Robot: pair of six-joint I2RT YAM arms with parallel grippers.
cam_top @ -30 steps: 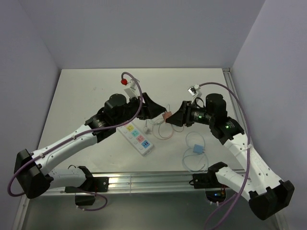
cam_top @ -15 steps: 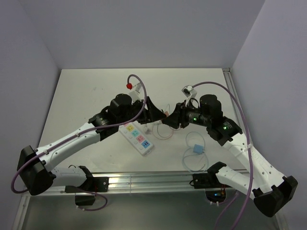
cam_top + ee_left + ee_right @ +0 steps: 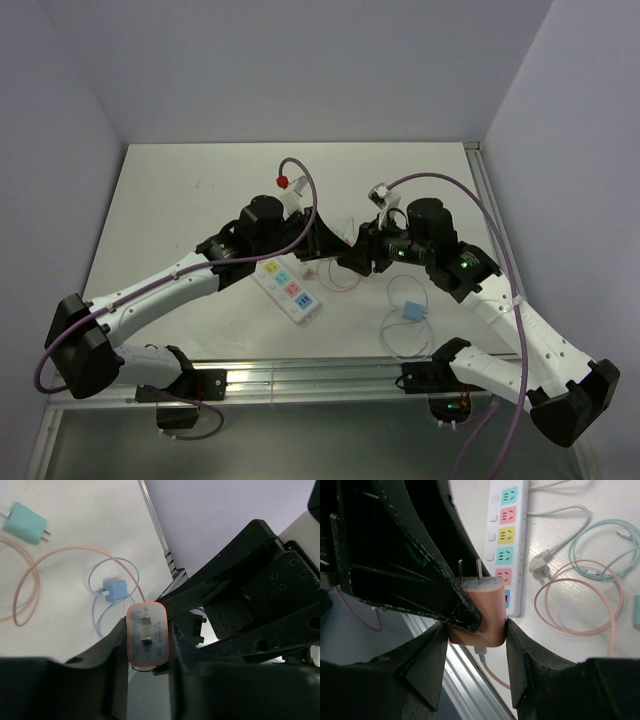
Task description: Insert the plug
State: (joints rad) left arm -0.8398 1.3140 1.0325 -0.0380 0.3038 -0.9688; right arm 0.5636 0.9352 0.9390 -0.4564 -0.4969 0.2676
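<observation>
Left wrist: pink plug (image 3: 147, 632), print illegible, tight in left and right jaws.

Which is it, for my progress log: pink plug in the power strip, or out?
Out. The pink plug sits in the jaws of the right gripper, prongs bare, off the power strip.

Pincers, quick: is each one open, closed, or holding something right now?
Left pincer: closed on the pink plug.
Right pincer: closed on the same pink plug.
</observation>
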